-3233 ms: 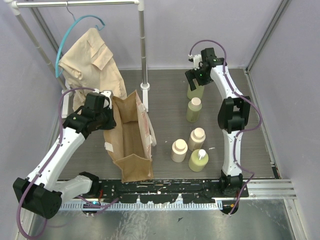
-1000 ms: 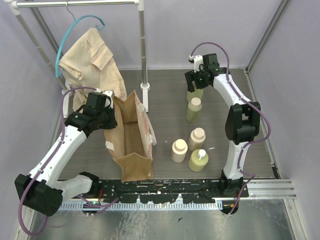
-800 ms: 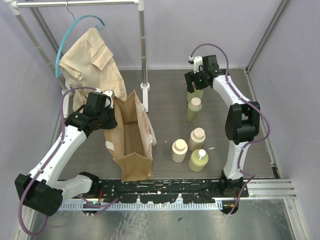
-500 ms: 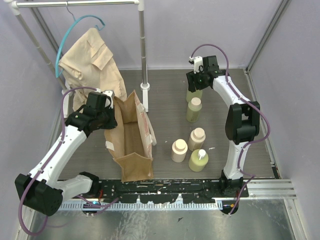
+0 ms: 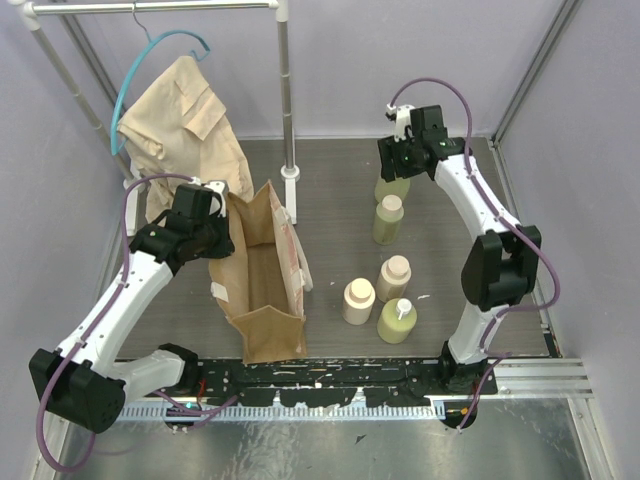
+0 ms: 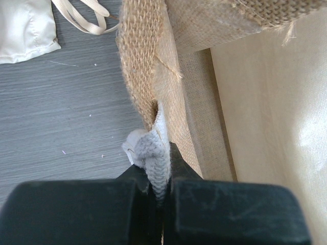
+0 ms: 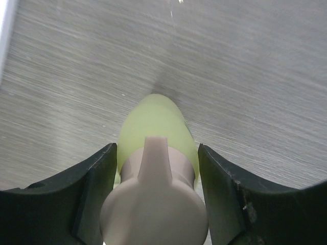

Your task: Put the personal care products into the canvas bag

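The tan canvas bag (image 5: 262,290) stands open left of centre. My left gripper (image 5: 222,222) is shut on its whitish strap (image 6: 154,155) at the bag's rim (image 6: 148,56), with the jaws (image 6: 156,171) pinching the webbing. Three olive-green bottles stand on the right: a far one (image 5: 390,186), a middle one (image 5: 388,220) and a near one (image 5: 397,320). Two beige-peach bottles (image 5: 394,278) (image 5: 358,300) stand by the near one. My right gripper (image 5: 402,160) is open, straddling the far olive bottle (image 7: 153,127), a finger on each side of its cream cap (image 7: 153,204).
A clothes rack pole and its base (image 5: 289,190) stand just behind the bag. A beige shirt (image 5: 180,125) hangs on a teal hanger (image 5: 150,55) at the back left. Purple walls close in the sides and back. A white tag (image 6: 23,28) is on the bag's left side.
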### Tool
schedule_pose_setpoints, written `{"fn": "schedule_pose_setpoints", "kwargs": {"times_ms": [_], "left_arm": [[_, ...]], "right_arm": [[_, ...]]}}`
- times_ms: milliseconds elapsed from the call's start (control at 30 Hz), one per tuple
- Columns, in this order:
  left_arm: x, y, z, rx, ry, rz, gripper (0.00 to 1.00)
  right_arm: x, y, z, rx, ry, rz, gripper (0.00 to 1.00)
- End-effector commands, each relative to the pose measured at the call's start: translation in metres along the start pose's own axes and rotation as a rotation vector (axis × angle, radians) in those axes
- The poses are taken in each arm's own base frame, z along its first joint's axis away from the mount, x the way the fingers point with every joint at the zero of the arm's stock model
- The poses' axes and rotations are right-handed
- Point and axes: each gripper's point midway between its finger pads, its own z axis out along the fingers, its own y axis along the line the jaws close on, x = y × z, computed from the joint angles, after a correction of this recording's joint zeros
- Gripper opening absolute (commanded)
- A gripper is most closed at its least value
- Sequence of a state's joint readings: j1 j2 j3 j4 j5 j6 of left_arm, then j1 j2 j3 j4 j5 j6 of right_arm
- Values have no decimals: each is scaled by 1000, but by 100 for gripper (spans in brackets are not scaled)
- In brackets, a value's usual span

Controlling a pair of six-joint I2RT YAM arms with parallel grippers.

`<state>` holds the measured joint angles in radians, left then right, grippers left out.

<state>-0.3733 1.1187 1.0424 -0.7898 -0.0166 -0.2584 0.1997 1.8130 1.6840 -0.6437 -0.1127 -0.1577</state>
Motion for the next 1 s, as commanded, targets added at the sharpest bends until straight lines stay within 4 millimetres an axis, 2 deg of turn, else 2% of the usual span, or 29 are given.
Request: {"fn": "schedule_pose_setpoints", "kwargs": {"times_ms": [0, 167, 300, 400, 633, 967], "left_arm": [[11, 1, 3, 4, 30, 5, 0], [13, 1, 4, 10, 24, 6, 0], [14, 1, 6, 11, 23, 7, 0], [14, -3, 9, 30, 26, 5, 0], [13, -9, 12, 66, 23, 2, 0], [17, -11, 16, 81, 31, 0, 0]], "right_arm": [[-115, 36, -122, -24, -442, -37, 1], [-141, 76, -184, -131, -601, -57, 1], [-146, 127, -222, -286, -668, -95, 1], [-143, 167, -244, -395, -692, -135, 1], [-135, 241, -276, -583, -726, -171, 1], [-139, 317, -301, -730, -761, -236, 1]]}}
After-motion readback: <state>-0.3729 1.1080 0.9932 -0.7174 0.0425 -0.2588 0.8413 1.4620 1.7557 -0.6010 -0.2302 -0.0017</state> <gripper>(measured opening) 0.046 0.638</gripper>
